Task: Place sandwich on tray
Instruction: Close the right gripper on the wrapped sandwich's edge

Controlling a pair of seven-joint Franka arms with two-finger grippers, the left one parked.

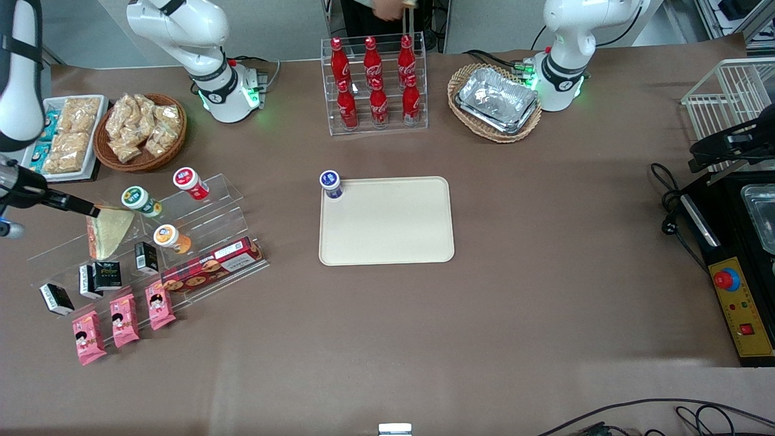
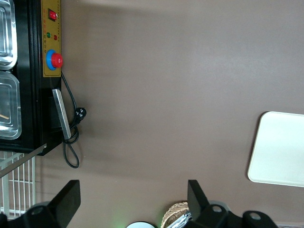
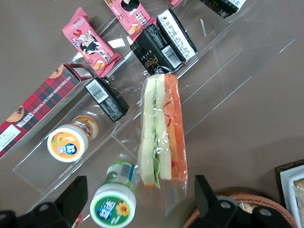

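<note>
The sandwich [image 1: 109,233] is a wrapped triangular wedge lying on the upper step of a clear acrylic rack [image 1: 212,209] toward the working arm's end of the table. In the right wrist view the sandwich [image 3: 161,130] shows pale bread layers with an orange edge. My right gripper [image 1: 91,211] hovers well above the sandwich's end; in the wrist view the gripper [image 3: 140,186] is open, its fingers [image 3: 78,190] spread wide above the wrap's end, not touching it. The cream tray [image 1: 387,230] lies flat at the table's middle and also shows in the left wrist view [image 2: 280,147].
A green-lidded bottle [image 3: 114,204] lies beside the sandwich. An orange-lidded cup [image 3: 67,142], black boxes [image 3: 151,52], a red cookie box [image 1: 209,266] and pink packets [image 1: 124,318] share the rack. A blue-lidded cup [image 1: 330,181] stands on the tray's corner. A wicker snack basket [image 1: 142,130] is close by.
</note>
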